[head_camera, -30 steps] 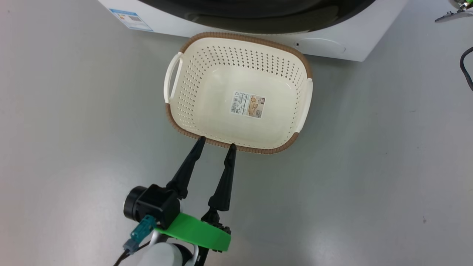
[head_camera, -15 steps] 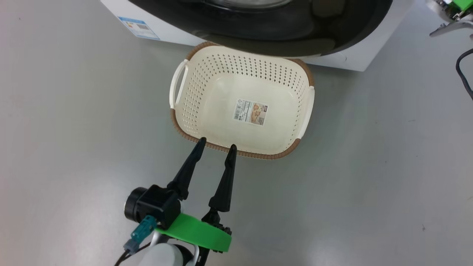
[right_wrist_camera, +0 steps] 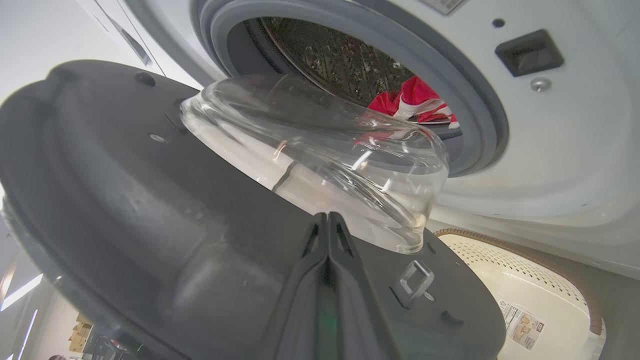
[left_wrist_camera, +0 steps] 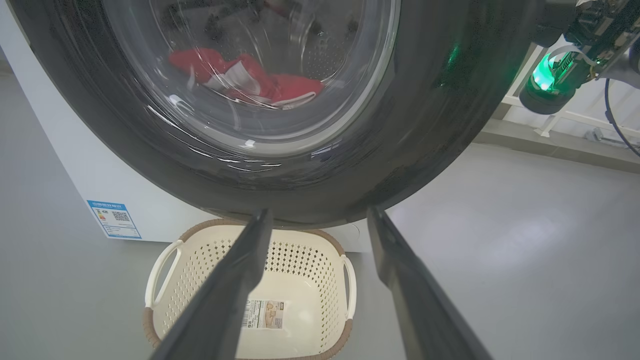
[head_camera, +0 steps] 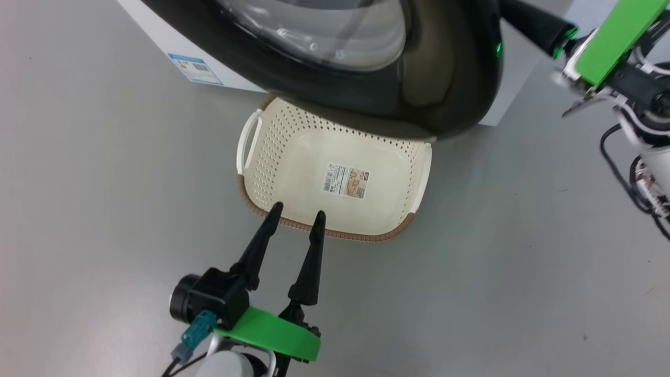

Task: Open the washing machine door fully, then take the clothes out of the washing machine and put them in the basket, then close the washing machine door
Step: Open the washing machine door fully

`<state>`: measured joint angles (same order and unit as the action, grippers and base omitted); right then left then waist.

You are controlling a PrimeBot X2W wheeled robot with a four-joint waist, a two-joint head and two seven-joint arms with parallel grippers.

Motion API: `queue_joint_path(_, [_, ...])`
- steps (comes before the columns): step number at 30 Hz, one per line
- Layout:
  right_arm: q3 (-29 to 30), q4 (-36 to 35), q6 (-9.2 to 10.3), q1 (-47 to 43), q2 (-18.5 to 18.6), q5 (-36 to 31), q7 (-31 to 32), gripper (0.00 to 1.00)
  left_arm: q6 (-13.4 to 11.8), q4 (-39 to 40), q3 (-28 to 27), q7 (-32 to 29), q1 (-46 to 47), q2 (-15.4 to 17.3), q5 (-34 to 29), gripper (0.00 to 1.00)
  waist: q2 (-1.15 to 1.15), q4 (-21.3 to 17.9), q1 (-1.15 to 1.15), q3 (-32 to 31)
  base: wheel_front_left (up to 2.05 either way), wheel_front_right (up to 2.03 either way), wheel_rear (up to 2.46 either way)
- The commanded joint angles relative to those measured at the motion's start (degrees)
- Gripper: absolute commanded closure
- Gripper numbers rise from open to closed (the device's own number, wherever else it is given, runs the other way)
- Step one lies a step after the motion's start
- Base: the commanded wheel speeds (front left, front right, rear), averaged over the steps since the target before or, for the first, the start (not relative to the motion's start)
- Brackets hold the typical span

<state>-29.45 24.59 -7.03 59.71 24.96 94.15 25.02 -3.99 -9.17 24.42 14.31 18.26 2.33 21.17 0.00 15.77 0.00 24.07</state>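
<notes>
Door status: the washing machine door [head_camera: 450, 73] stood partly open, swung out from the washing machine [left_wrist_camera: 60, 160]. In the head view its black rim overhung the far edge of the basket [head_camera: 261, 167].

Right gripper [right_wrist_camera: 327, 220]: fingers pressed together, nothing between them. They lay along the inner face of the door, tips just short of the base of the glass bowl [right_wrist_camera: 325, 150]. Actual contact with the door couldn't be confirmed. The door latch hook [right_wrist_camera: 412, 280] sat just beside the fingers. In the head view this arm came in from the top right corner, dark fingers at the door's free edge.

Left gripper [head_camera: 297, 211]: fingers spread wide, holding nothing. It hung above the floor [head_camera: 523, 272] with its tips over the basket's near brown rim, not clearly touching it.

The clothes [right_wrist_camera: 415, 102] were in the drum, a red heap with white trim, seen through the opening past the grey gasket [right_wrist_camera: 480, 115] and through the door glass in the left wrist view.

The basket sat upright on the floor, close to the foot of the machine's front and below the door. A paper label [head_camera: 345, 180] lay on its bottom. There was a blue-edged sticker [head_camera: 194, 68] on the machine's lower front corner.
</notes>
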Motion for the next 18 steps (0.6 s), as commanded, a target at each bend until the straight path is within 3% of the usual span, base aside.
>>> queue_joint_path(1, [-1.0,-2.5,-0.46,-1.8,-1.9,0.6,0.8,1.0,0.3,1.0,-1.9,0.7,-1.5,0.5,-0.5,0.0,0.0,-0.3,0.0,-0.7,0.0,0.0,0.0])
queue_joint_path(18, [-0.1,-7.4,-0.46,-8.8,-3.4,1.9,6.4,1.0,0.8,1.0,-2.9,0.7,-3.0,0.5,-1.0,0.0,0.0,-0.5,0.0,-2.5,0.0,0.0,0.0])
